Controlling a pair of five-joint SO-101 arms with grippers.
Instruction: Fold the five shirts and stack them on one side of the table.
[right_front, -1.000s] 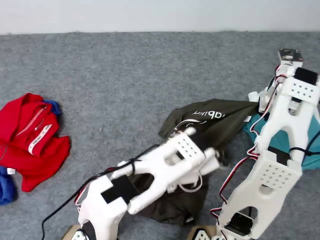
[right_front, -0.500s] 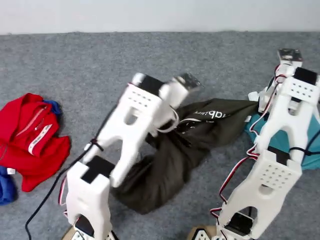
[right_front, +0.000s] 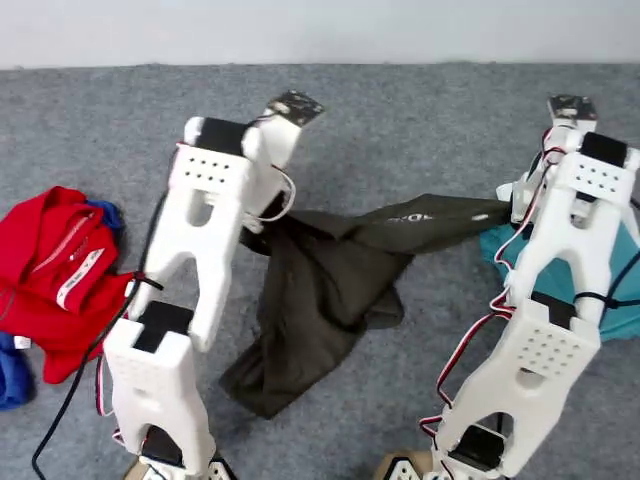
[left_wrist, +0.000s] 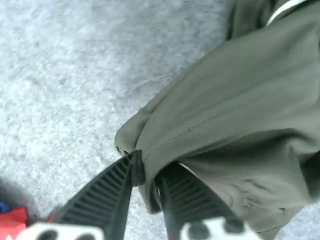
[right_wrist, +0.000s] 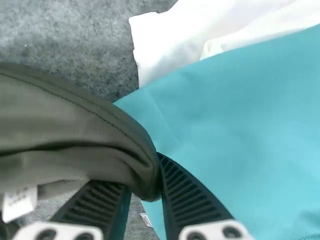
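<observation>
Left jaws, clenched on one edge of the dark shirt (right_front: 330, 290), have swung far and left within the last second. Right jaws stayed pinched on the opposite edge, far right (beside the teal shirt (right_wrist: 240, 110)). The dark shirt is now stretched across the mid-tabletop (right_front: 400, 130). Likely being spread flat before the first fold.

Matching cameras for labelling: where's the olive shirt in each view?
High view: olive shirt mid-table, stretched across to the teal shirt.
Left wrist view: its edge clamped in the left gripper.
Right wrist view: a fold clamped in the right gripper, against the teal shirt.
Shared landmark: the grey tabletop.
</observation>
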